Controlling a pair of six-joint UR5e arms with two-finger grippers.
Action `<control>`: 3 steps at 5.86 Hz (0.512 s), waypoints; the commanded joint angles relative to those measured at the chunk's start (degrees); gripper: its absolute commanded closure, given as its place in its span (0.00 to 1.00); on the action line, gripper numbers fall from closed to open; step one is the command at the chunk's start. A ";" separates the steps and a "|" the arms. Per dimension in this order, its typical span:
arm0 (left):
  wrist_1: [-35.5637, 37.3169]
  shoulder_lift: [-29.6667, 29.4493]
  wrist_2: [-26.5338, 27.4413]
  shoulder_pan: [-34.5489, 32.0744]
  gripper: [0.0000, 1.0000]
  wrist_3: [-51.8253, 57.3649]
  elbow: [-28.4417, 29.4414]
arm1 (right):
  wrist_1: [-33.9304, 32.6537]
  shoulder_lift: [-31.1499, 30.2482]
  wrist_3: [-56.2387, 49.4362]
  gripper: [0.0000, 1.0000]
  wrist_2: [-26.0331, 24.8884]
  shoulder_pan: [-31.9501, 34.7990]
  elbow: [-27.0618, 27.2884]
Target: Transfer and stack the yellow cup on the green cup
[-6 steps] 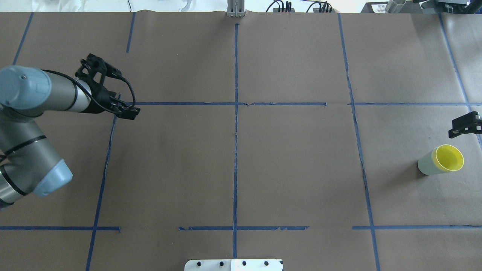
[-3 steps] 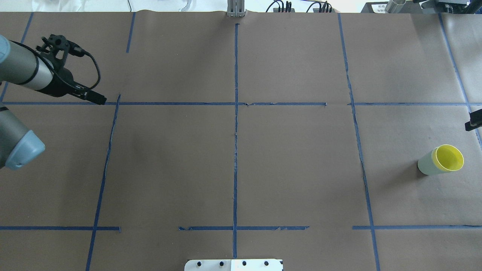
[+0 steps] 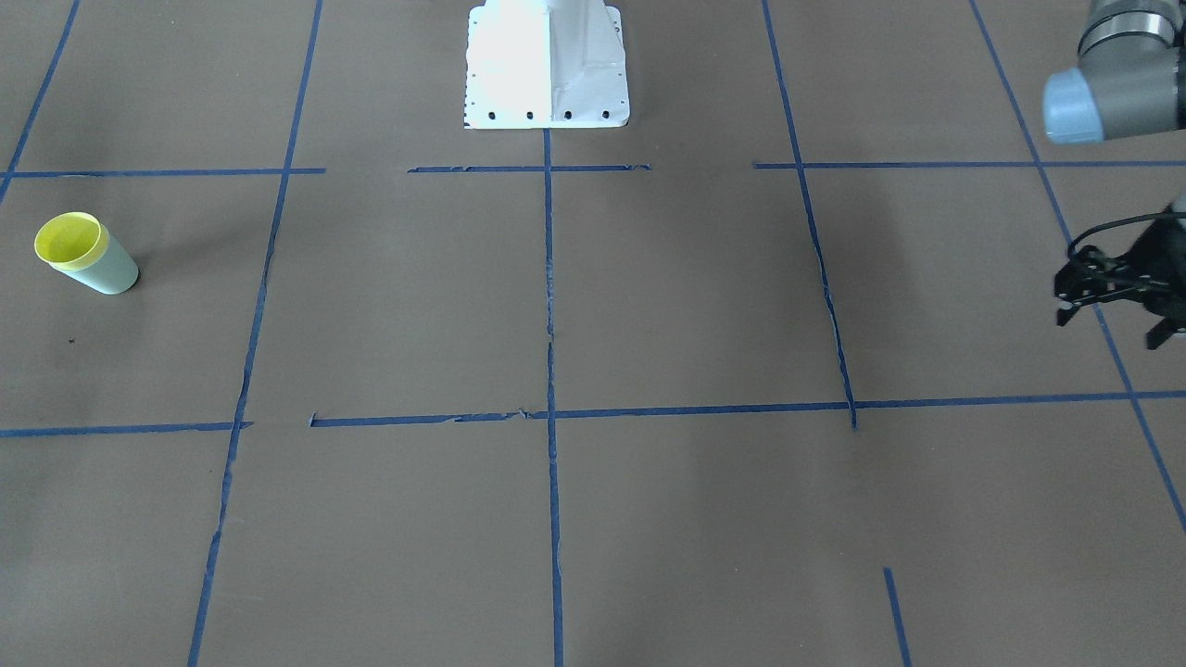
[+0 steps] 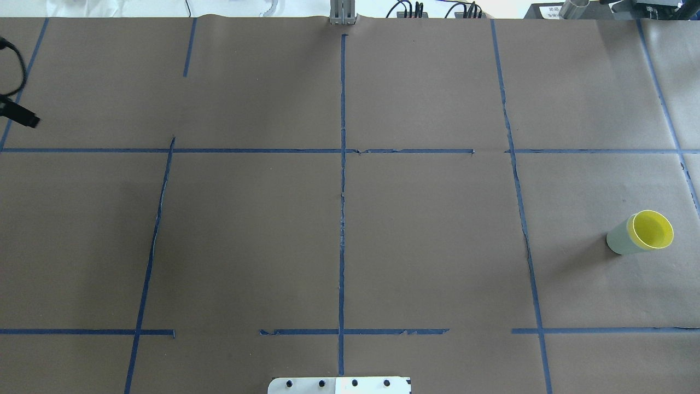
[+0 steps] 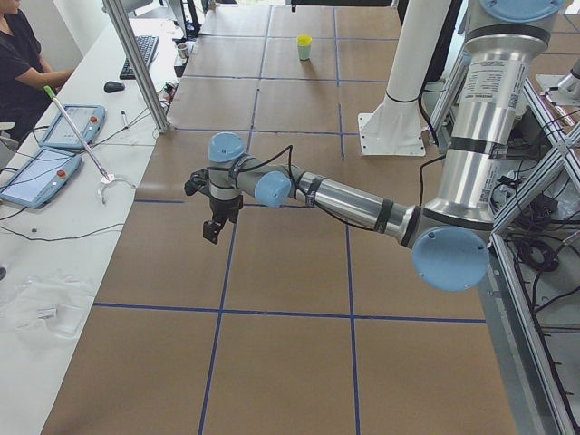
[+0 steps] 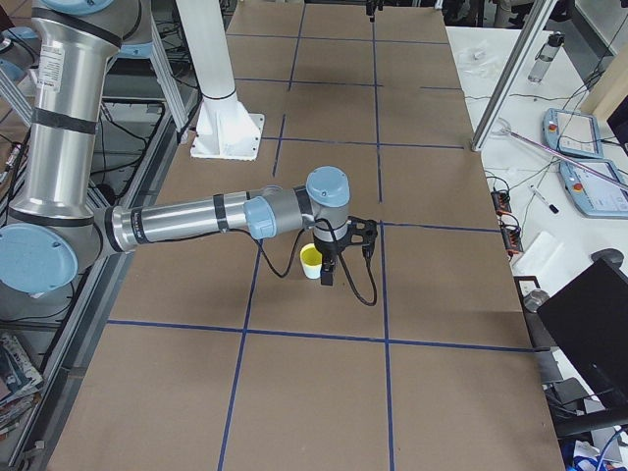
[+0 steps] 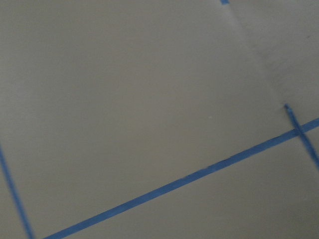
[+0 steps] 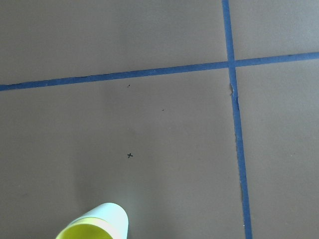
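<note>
Yellow cup (image 4: pixel 652 230): seated inside the green cup (image 4: pixel 616 241), so only its bright rim and inner wall show. Its outer wall and base are hidden. The green cup stands upright on the table (image 4: pixel 426 230), in the grid square at the robot's far right, well apart from the white base plate (image 3: pixel 547 65).

Wrist views: the right wrist view cuts the stacked pair off at its lower edge, showing only part of the rim and a little pale wall. The left wrist view is soft and shows only brown paper and blue tape lines.

Right gripper (image 6: pixel 329 272): seen clearly only in the right side view, pointing down just beside the cups on their far side. Whether it touches them cannot be told. Its fingers are spread wide.

Left gripper (image 5: pixel 212 234): hangs above bare paper at the robot's left end, well apart from the cups and with nothing in it.
- The overhead view cuts it off at the edge, leaving only a dark tip and a loop of cable.
- The front view crops it at the frame edge.
- Its fingers are wide open.

Small black cross mark (image 8: pixel 129 155): on the paper near the cups.

Operator (image 5: pixel 20 54): partly cropped, seated at the side bench.
</note>
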 commanded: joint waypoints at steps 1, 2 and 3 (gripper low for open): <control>10.73 0.88 -3.27 -15.27 0.00 20.46 3.86 | -0.35 -0.14 -9.26 0.00 0.70 4.50 -3.32; 13.81 0.89 -8.07 -17.76 0.00 20.55 9.38 | -0.79 -0.05 -10.27 0.00 2.01 5.13 -3.77; 18.10 6.11 -13.95 -18.57 0.00 21.16 9.69 | -1.23 0.04 -10.28 0.00 2.11 5.14 -3.69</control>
